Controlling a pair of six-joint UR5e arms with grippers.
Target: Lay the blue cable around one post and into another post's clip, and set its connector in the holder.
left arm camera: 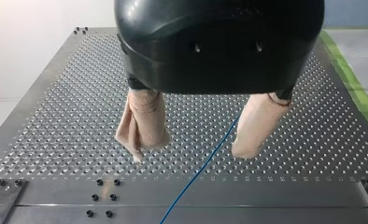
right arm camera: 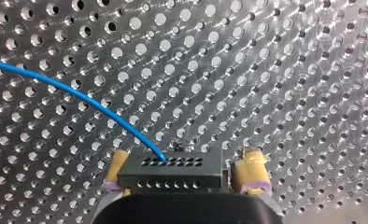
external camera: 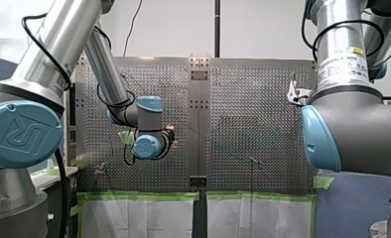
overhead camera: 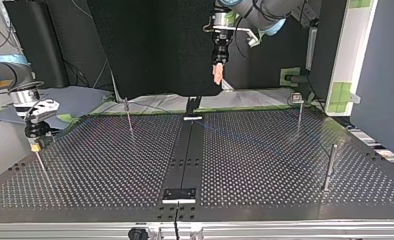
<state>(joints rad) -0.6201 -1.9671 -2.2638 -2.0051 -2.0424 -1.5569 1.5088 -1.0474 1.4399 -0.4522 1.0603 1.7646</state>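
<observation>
The blue cable [right arm camera: 79,95] curves over the perforated plate into a black connector [right arm camera: 173,172]. That connector sits between the yellow pads of my right gripper [right arm camera: 187,157], which is open, with a small gap beside one pad. At the top view's left, my right gripper [overhead camera: 35,142] hangs low over the top of a thin post [overhead camera: 41,162]. My left gripper [overhead camera: 218,74] is raised well above the far middle of the table. Its beige-padded fingers [left arm camera: 142,126] stand apart, open and empty. Far below them the blue cable [left arm camera: 205,163] runs across the plate.
Three more thin posts stand on the plate: one far left of the middle [overhead camera: 129,115], one at the far right [overhead camera: 300,112], and one nearer at the right [overhead camera: 330,165]. A dark strip [overhead camera: 187,160] runs down the table's centre.
</observation>
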